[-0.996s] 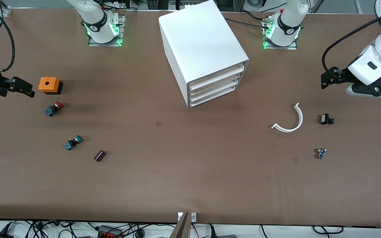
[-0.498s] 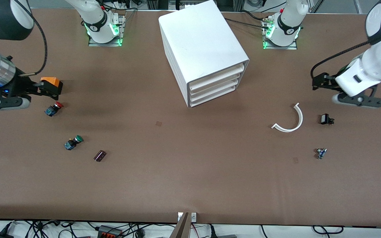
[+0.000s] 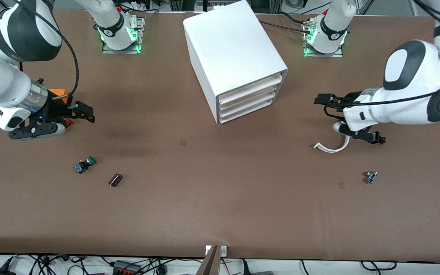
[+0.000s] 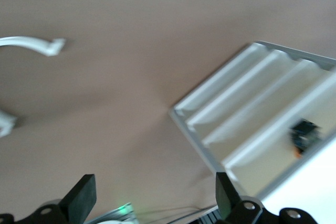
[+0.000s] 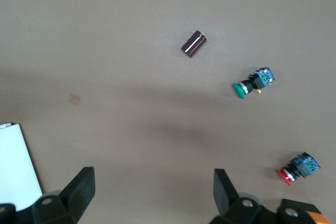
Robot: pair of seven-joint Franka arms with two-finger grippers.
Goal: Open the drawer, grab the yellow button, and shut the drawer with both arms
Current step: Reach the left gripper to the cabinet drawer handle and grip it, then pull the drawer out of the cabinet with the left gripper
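Note:
The white box cabinet [image 3: 235, 53] stands at the table's middle, near the robots' bases. Its uppermost drawer [image 3: 251, 88] sits flush with the three lower ones. In the left wrist view a small dark thing with an orange bit, the button [image 4: 304, 135], shows inside that uppermost drawer [image 4: 273, 129]. My left gripper [image 3: 322, 101] is open and empty over the table between the cabinet and a white curved piece. Its fingers [image 4: 80, 199] stand wide apart round the gap [image 4: 152, 203]. My right gripper [image 3: 86, 113] is open and empty over the red-capped button; it also shows in its own wrist view [image 5: 152, 195].
An orange box [image 3: 57, 92] and the red-capped button [image 5: 296, 169] lie under the right arm. The green-capped button [image 3: 84, 164] and a dark cylinder [image 3: 115, 180] lie nearer the front camera. A white curved piece [image 3: 332, 147] and a small blue part [image 3: 371, 177] lie toward the left arm's end.
Both arms have swung in toward the cabinet. The right gripper has passed over the orange box to the red-capped button. The left gripper has moved over the white curved piece.

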